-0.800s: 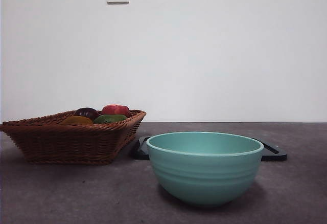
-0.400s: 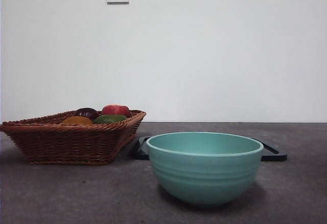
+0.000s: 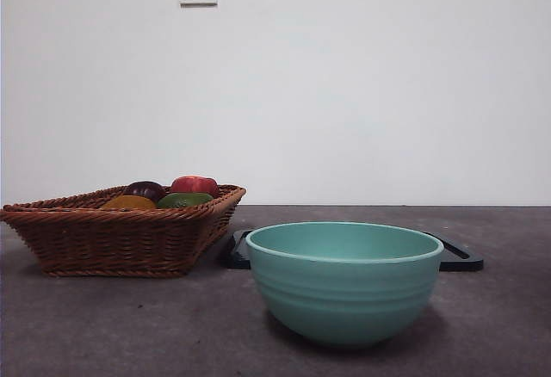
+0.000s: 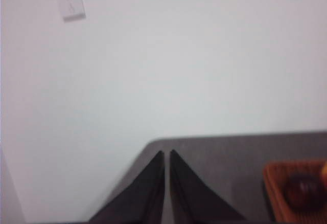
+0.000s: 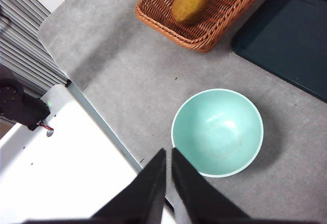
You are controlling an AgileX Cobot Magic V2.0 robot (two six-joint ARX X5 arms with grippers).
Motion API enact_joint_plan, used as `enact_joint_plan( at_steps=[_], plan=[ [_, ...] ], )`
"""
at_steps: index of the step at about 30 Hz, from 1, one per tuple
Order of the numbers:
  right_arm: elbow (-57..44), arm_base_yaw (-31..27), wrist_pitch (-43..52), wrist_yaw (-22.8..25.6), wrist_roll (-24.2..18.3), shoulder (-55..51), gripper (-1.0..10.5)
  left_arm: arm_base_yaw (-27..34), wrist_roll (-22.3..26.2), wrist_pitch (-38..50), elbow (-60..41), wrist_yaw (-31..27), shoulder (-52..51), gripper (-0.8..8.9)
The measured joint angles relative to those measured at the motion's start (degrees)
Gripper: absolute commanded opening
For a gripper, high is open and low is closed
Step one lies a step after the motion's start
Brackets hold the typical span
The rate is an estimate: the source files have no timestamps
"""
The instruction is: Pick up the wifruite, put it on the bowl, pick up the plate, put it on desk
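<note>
The yellow-orange wifruite (image 3: 129, 202) lies in the brown wicker basket (image 3: 120, 235) at the left, also seen in the right wrist view (image 5: 189, 5). The mint-green bowl (image 3: 344, 281) stands empty at the front; it shows from above in the right wrist view (image 5: 217, 132). The black plate (image 3: 461, 256) lies flat behind the bowl, also in the right wrist view (image 5: 286, 35). My right gripper (image 5: 167, 155) is shut, high above the table beside the bowl. My left gripper (image 4: 166, 155) is shut, held up at the table's near side, away from everything.
The basket also holds a dark purple fruit (image 3: 146, 190), a red fruit (image 3: 195, 185) and a green fruit (image 3: 185, 199). The basket's corner shows in the left wrist view (image 4: 296, 191). The table's edge and a white base (image 5: 66, 157) lie by the bowl.
</note>
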Motion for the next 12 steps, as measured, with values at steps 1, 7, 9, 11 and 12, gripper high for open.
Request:
enact_joint_plan(
  at_steps=[1, 7, 9, 11, 12],
  plan=[
    [0.0, 0.0, 0.0, 0.0, 0.0, 0.0, 0.1, 0.0, -0.5, -0.2, -1.9, 0.0, -1.1, 0.15],
    [0.0, 0.0, 0.0, 0.0, 0.0, 0.0, 0.1, 0.0, -3.5, -3.9, -7.6, 0.0, -3.9, 0.15],
    [0.0, 0.0, 0.0, 0.0, 0.0, 0.0, 0.1, 0.0, -4.3, -4.8, -8.4, 0.0, -3.9, 0.15],
    [0.0, 0.0, 0.0, 0.0, 0.0, 0.0, 0.1, 0.0, -4.8, -5.9, -9.0, 0.0, -3.9, 0.15],
    [0.0, 0.0, 0.0, 0.0, 0.0, 0.0, 0.1, 0.0, -4.9, -6.7, -9.1, 0.0, -3.9, 0.15]
  ],
)
